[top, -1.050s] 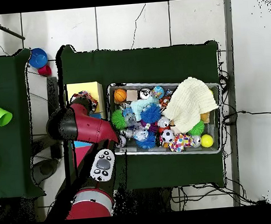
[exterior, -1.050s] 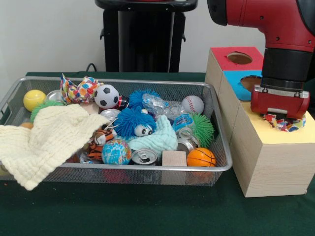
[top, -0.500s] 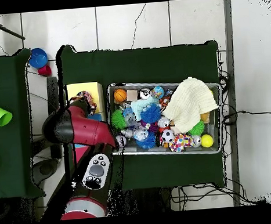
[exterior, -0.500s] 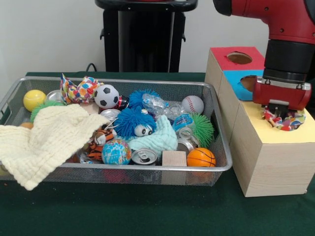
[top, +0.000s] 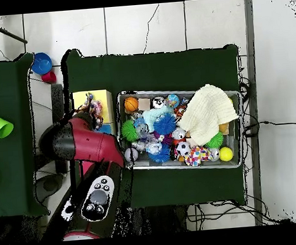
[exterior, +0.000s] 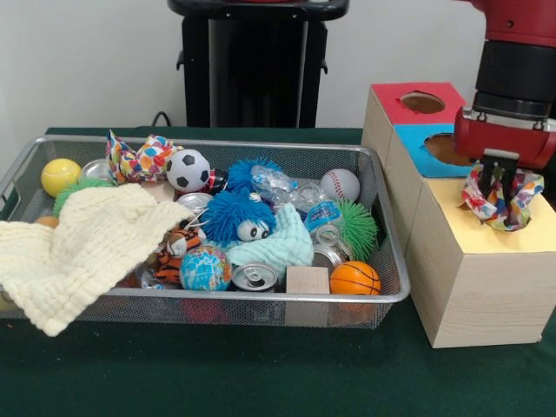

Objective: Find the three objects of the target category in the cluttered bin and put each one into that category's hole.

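Patterned cloth bundle (exterior: 502,196) pinched in claw (exterior: 496,178) over yellow hole (exterior: 512,222), not dropped. Matching bundle (exterior: 139,158) left in bin (exterior: 387,261); third unseen.

Green table (exterior: 217,373) carries wire bin (exterior: 261,308), wooden box (exterior: 473,287).

Front view: set low and close across the green-clothed table (exterior: 261,373), facing the black pedestal, with the silver wire-mesh bin (exterior: 382,287) off to one side of the red-and-black pincer (exterior: 499,174) and the wooden sorting box with coloured top panels (exterior: 478,287) straight beneath it. Overhead view: looking straight down from high and far off, turned half round against the front. Shared by both: pincer (top: 93,107), bin (top: 184,167), box (top: 85,97), table.
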Available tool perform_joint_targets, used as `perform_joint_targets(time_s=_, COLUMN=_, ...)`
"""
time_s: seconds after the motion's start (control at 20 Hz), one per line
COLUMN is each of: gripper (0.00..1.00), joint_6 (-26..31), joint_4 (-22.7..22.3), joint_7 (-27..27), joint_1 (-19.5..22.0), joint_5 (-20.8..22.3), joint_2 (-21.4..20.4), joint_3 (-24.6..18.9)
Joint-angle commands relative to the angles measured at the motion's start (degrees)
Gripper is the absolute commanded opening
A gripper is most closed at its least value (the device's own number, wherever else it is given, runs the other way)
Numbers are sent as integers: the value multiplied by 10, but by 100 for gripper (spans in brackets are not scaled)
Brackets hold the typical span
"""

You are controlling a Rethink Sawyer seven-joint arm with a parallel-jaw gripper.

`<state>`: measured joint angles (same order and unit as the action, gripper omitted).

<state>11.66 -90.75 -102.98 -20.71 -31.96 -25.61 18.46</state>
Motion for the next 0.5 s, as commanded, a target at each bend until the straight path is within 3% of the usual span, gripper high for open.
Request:
perform_joint_targets(time_s=0.05, gripper=0, joint_6=97, joint_4=-35, joint_7=-88, joint_1=6, joint_5=32, joint_2=-5, joint_3=-7)
perform_joint_targets(time_s=0.1, gripper=0, joint_6=100, joint_4=-32, joint_7=-88, joint_1=3, joint_5=34, joint_2=-3, joint_3=-1)
perform_joint_targets(time_s=0.15, gripper=100, joint_6=100, joint_4=-35, joint_7=-88, joint_1=2, joint_5=35, joint_2=-5, joint_3=-4)
perform_joint_targets(time_s=0.5, gripper=100, joint_6=78, joint_4=-35, joint_7=-89, joint_1=-1, joint_5=35, joint_2=-1, joint_3=-4)
